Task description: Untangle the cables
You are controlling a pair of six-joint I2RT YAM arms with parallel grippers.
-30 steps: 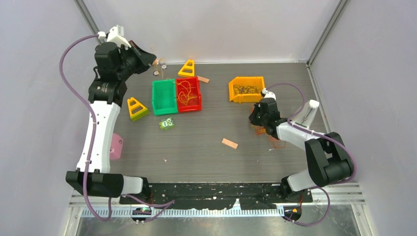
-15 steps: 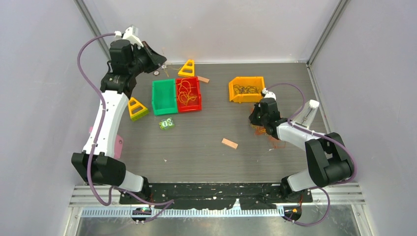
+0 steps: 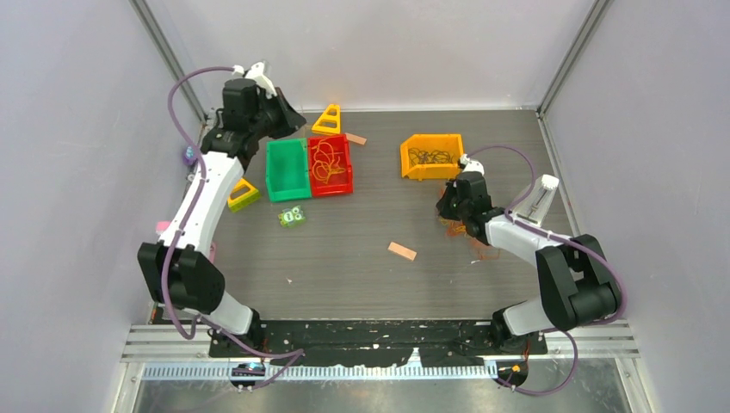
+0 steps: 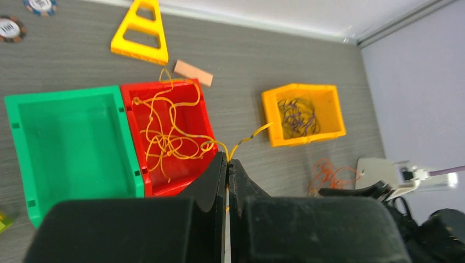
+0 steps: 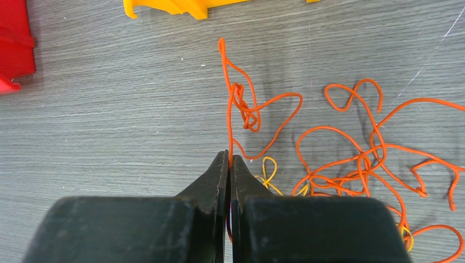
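My left gripper (image 3: 293, 121) hangs above the back of the green bin and is shut on a yellow cable (image 4: 176, 127). In the left wrist view the cable in the closed fingertips is separate from the tangle in the red bin (image 4: 204, 118) behind it. My right gripper (image 3: 448, 211) is low over the table, shut on an orange cable (image 5: 231, 109) at its tips (image 5: 229, 157). More orange cable loops (image 5: 356, 159) and a bit of yellow cable (image 5: 268, 174) lie to its right. Dark purple cables (image 3: 430, 157) sit in the orange bin (image 3: 406, 155).
A green bin (image 3: 287, 170) stands left of the red bin (image 3: 331, 190). Yellow triangles lie at the back (image 3: 328, 120) and the left (image 3: 242, 194). There are also a small green block (image 3: 293, 217), peach pieces (image 3: 401, 250) (image 3: 355, 138) and poker chips (image 4: 11, 26).
My left arm has swung right from the back left corner to above the green and red bins, still shut. The right arm has not moved.
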